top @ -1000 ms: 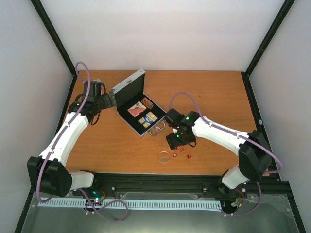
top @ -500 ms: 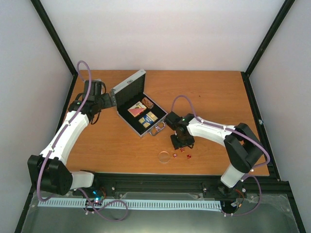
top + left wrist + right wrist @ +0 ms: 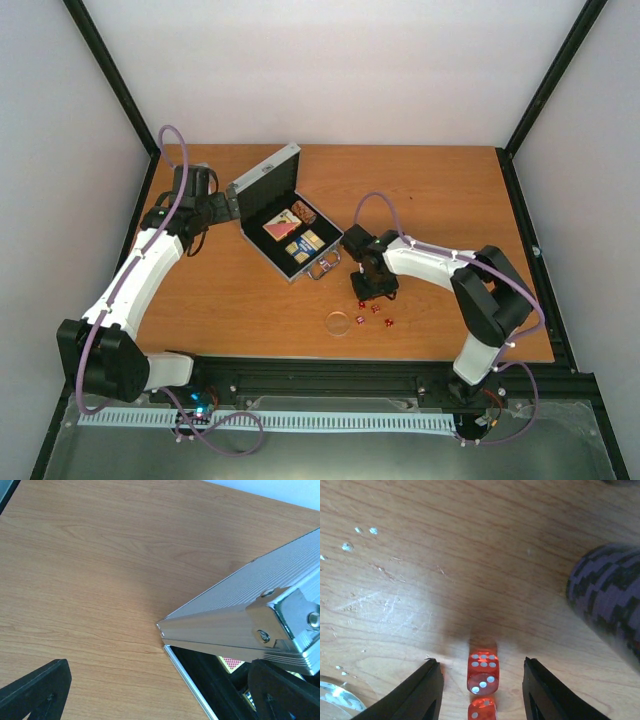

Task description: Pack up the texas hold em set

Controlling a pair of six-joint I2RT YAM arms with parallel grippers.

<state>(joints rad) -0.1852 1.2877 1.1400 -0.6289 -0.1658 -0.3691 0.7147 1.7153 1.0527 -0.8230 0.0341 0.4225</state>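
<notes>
Case (image 3: 285, 225) open, left of worktop (image 3: 450, 190) centre, lid (image 3: 262, 173) up. Red-white deck (image 3: 280, 228) and blue-yellow deck (image 3: 303, 243) seated inside. Dice (image 3: 378, 316) scattered near front edge, clear disc (image 3: 338, 323) beside them — all unpacked. Right hand (image 3: 481, 664) half open, straddling one die (image 3: 482, 672), fingers clear of it, nothing held. Left hand (image 3: 157, 667) wide open at lid corner, gripping nothing. Judged roughly midway — dice, disc, lid closing left.
</notes>
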